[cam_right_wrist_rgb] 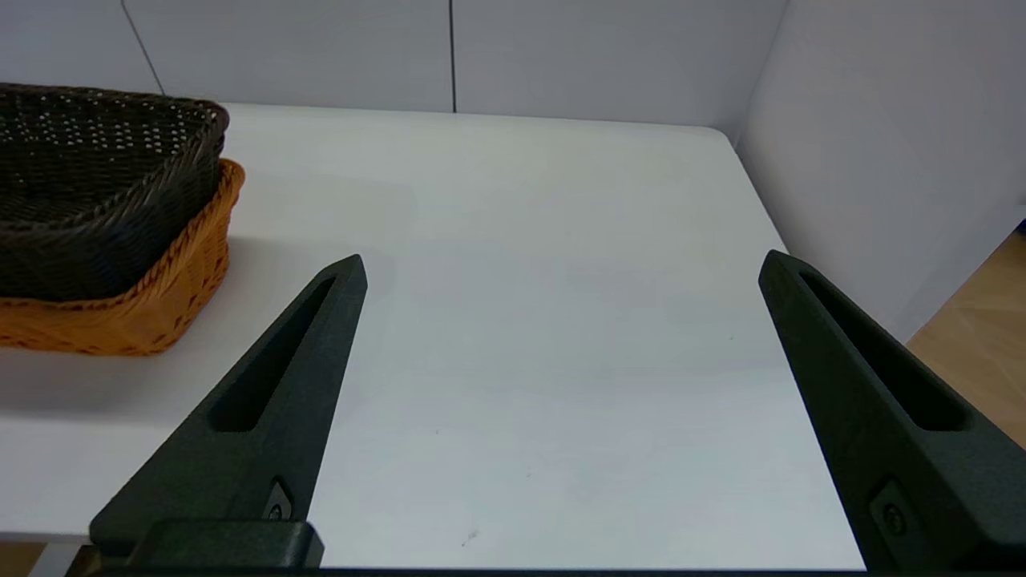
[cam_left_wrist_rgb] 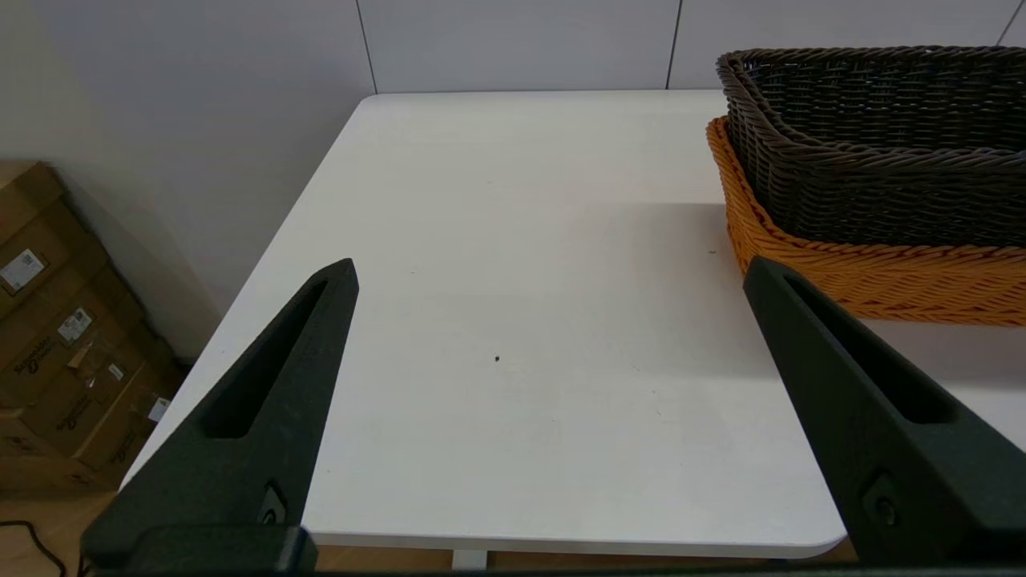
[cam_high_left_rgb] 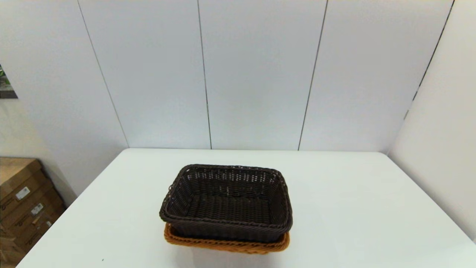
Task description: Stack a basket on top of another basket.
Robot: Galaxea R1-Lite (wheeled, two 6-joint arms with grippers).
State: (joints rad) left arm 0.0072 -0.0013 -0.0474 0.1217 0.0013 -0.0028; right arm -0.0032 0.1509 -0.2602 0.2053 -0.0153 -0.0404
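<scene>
Dark brown woven wicker basket (cam_high_left_rgb: 227,203) nested inside orange-tan woven wicker basket (cam_high_left_rgb: 227,246), mid white table (cam_high_left_rgb: 353,208), slightly toward its near edge. Stacking apparently done; nothing left but retreat. Left gripper (cam_left_wrist_rgb: 549,276) and right gripper (cam_right_wrist_rgb: 561,268) spread wide, empty, well above table height, either side.

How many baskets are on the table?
2. The dark brown basket sits nested inside the orange-tan basket, near the front middle of the white table. No other basket shows in any view.
</scene>
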